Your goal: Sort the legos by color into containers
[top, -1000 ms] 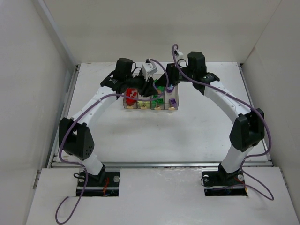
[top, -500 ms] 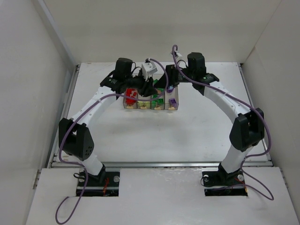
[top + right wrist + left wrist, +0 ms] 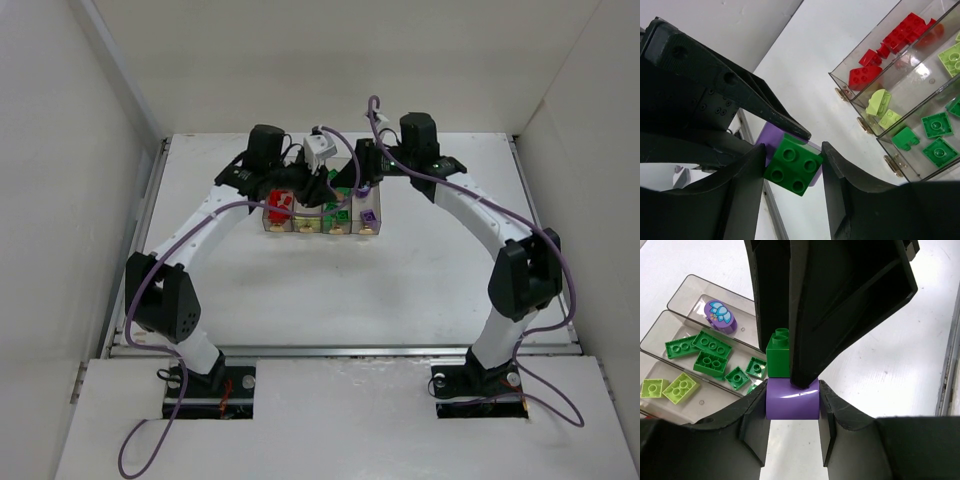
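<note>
My two grippers meet above the row of clear bins (image 3: 322, 226). My left gripper (image 3: 792, 412) is shut on a purple brick (image 3: 792, 399) that has a green brick (image 3: 778, 357) stuck onto it. My right gripper (image 3: 792, 165) is shut on that green brick (image 3: 793, 164), and the purple brick (image 3: 769, 140) shows behind it. In the top view the left gripper (image 3: 320, 186) and right gripper (image 3: 348, 186) touch tips. The bins hold red bricks (image 3: 890, 45), lime bricks (image 3: 879, 104), green bricks (image 3: 710, 351) and a purple flower piece (image 3: 720, 317).
White walls enclose the table on three sides. A metal rail (image 3: 150, 215) runs along the left edge and another along the near edge. Purple cables loop off both arms.
Almost nothing has moved. Both grippers stay together on the purple and green clump above the bins.
</note>
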{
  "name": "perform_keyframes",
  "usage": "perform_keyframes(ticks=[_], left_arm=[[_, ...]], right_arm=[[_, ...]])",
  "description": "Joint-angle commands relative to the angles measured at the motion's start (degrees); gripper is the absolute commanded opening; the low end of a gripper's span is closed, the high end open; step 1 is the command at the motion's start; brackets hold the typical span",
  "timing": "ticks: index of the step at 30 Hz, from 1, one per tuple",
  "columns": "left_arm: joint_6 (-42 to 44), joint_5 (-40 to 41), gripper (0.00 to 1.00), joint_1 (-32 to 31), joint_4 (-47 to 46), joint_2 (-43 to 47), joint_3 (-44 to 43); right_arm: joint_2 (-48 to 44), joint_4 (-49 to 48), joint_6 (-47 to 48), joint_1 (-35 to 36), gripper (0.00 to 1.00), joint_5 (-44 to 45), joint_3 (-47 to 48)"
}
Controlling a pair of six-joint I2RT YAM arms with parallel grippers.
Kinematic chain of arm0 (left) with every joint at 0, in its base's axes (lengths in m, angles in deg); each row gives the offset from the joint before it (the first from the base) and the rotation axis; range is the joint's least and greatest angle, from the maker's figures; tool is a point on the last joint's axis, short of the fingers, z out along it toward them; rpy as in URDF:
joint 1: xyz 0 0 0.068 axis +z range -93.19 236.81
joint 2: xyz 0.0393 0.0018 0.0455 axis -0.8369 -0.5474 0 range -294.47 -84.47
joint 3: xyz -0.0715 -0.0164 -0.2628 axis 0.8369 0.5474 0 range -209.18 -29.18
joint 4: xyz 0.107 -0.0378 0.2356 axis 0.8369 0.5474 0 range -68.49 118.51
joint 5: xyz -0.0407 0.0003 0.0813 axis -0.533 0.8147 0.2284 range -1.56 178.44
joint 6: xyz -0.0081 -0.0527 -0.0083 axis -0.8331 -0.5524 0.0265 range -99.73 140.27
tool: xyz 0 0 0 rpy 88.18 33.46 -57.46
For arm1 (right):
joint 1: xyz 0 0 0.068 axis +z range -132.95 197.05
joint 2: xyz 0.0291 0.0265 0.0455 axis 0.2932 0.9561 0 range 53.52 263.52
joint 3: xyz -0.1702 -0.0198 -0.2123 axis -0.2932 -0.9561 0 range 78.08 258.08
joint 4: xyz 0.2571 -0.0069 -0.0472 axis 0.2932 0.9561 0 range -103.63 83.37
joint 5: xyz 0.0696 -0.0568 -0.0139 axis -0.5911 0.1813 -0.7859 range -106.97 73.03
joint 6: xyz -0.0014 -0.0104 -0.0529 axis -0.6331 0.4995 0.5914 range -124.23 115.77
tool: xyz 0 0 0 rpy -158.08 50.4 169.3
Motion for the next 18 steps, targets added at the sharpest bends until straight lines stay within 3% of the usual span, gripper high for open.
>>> perform_keyframes(ticks=[1,5,9,16,18], left_arm=[[1.3,2.69,0.0,0.19,-1.43,3.01,1.52],[4.73,5.33,0.0,0.19,1.3,3.54,4.07],[5.53,7.09,0.0,1.32,2.8,3.54,6.35],[4.74,7.62,0.0,2.74,2.8,3.54,6.89],[4.74,7.62,0.0,3.26,2.8,3.54,6.36]], right_arm=[[-0.68,-1.62,-1.66,-1.18,0.0,1.2,-0.35],[-1.3,-1.62,-5.53,-3.82,0.0,12.6,-0.88],[0.27,-2.15,-7.21,-4.44,0.0,17.55,1.4],[7.74,-2.68,-8.44,-4.44,0.0,17.56,5.18],[10.65,-2.68,-9.13,-3.92,0.07,17.04,5.71]])
